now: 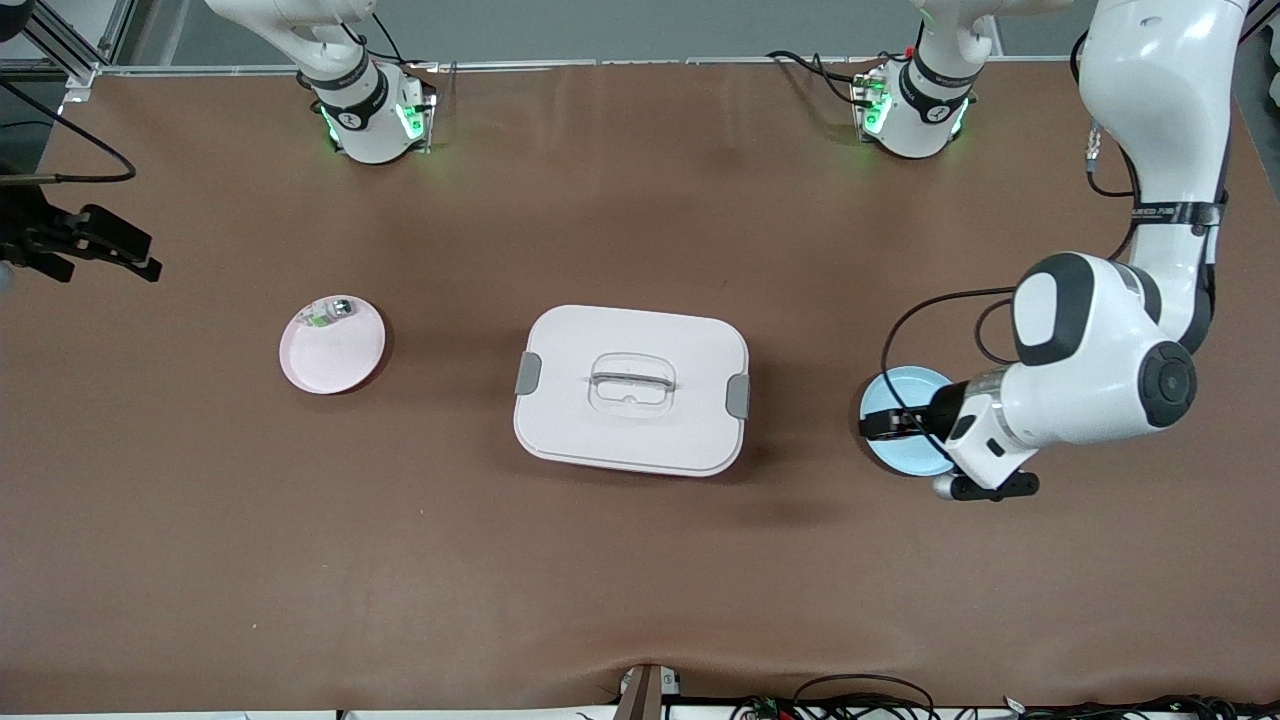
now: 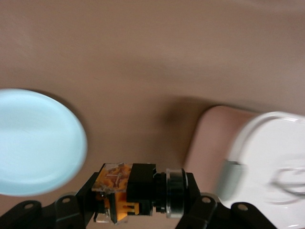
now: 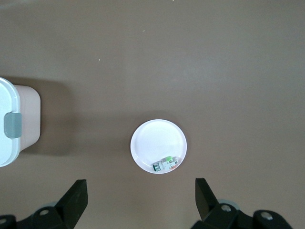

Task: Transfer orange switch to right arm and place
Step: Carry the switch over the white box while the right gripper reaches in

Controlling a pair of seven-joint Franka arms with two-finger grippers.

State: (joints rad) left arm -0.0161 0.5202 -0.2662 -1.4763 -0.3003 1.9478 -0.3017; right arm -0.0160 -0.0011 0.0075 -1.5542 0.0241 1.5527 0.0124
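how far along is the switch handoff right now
Done: the left gripper has its jaws shut on the tiny black and orange switch, over the light blue plate. In hand: carrying it. Left: the handoff. The right gripper waits open, high over the white plate, then placing.

Two glossy white arms, dark grey joint caps, black cables trailing, green lights glowing at both bases.

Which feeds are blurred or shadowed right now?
Left wrist view: blue plate and white box smeared, orange switch sharper. Right wrist view: crisp, soft shadow beside the box. Front view: evenly lit, faint shadows under the box.
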